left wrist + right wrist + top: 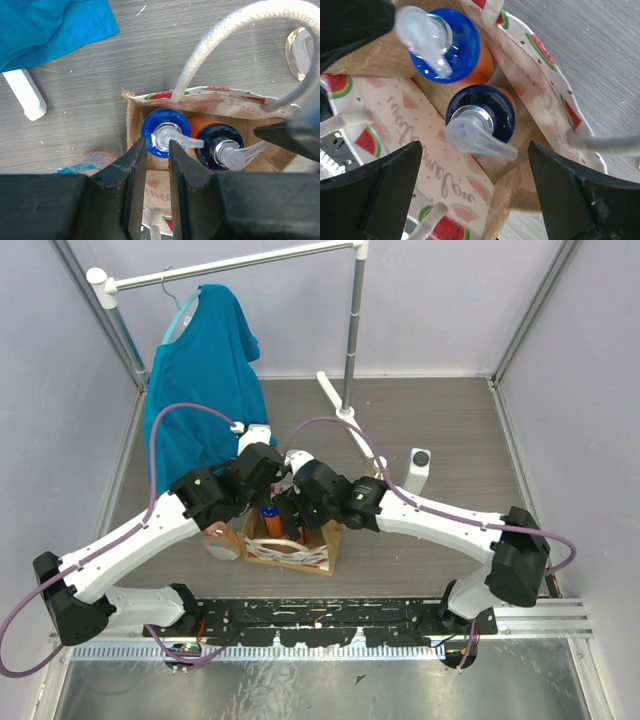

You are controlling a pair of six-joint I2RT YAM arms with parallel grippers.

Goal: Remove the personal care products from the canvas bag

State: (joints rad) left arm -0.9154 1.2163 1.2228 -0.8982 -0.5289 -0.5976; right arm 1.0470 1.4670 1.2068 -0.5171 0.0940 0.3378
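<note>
Blue-capped bottle [151, 126] just beneath left gripper [158, 146]

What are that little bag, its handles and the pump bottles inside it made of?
The bag looks like coarse woven jute or canvas, matte, with a printed watermelon fabric band. Its handle looks like twisted white cotton rope. The pump bottles seem to be plastic: glossy blue collars, translucent pump heads, orange bodies.

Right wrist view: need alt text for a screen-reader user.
Looking down into the open canvas bag with its watermelon-print lining, two orange pump bottles stand side by side: the bright-blue-capped bottle and the navy-capped bottle. The right gripper is open, its black fingers spread wide to either side of the navy-capped bottle.
</note>
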